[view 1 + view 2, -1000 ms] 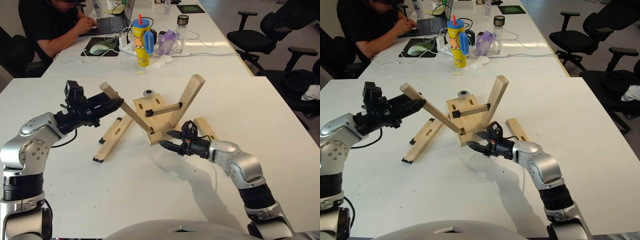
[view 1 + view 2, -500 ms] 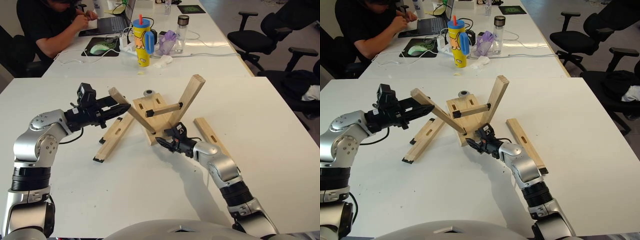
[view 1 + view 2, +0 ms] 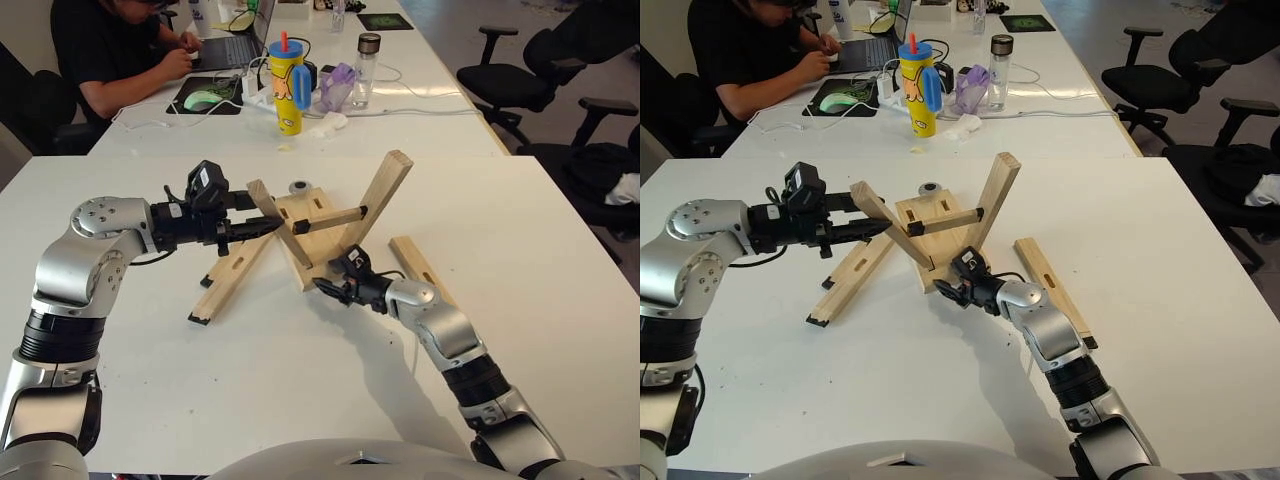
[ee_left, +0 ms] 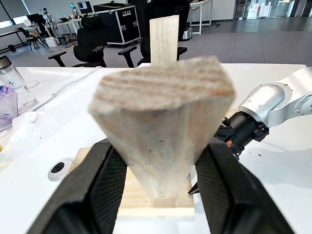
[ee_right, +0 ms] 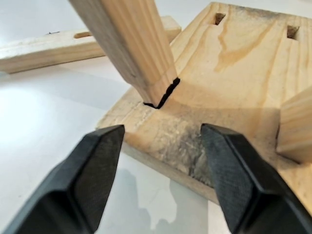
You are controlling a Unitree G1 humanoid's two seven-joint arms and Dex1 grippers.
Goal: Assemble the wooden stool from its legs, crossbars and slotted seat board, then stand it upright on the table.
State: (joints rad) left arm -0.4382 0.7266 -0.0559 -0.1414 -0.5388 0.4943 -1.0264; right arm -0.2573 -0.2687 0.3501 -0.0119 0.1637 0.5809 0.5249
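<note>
Two legs are plugged into the slotted seat board (image 5: 243, 53), which lies flat around the middle of the white table (image 3: 550, 250), somewhat toward its far edge. The left-leaning leg (image 3: 280, 225) slants up toward the table's left edge, and the right wrist view shows a dark gap along one side of its foot in the slot. The right-leaning leg (image 3: 380, 195) rises toward the far right corner. A crossbar (image 3: 328, 218) juts from it above the board, its left end free, short of the other leg.

Near its upper end, the left-leaning leg is pinched by the left gripper (image 3: 245, 218), whose black fingers (image 4: 105, 180) press on opposite faces of the wood. The right gripper (image 5: 162, 127) sits low at the board's near edge, just beside the foot of that same leg. Its fingers (image 5: 97, 175) are spread wide and clasp nothing.

Two loose legs lie flat on the table. One loose leg (image 3: 230, 275) is just left of the board, running toward the near edge, with slots visible along it. The other loose leg (image 3: 1040, 272) lies just right of the board, partly under the right arm.

A small round grey object (image 3: 298, 186) rests by the board's far edge. On the next table beyond stand a yellow cup (image 3: 284, 90) with a blue lid and a clear bottle (image 3: 361, 68).
</note>
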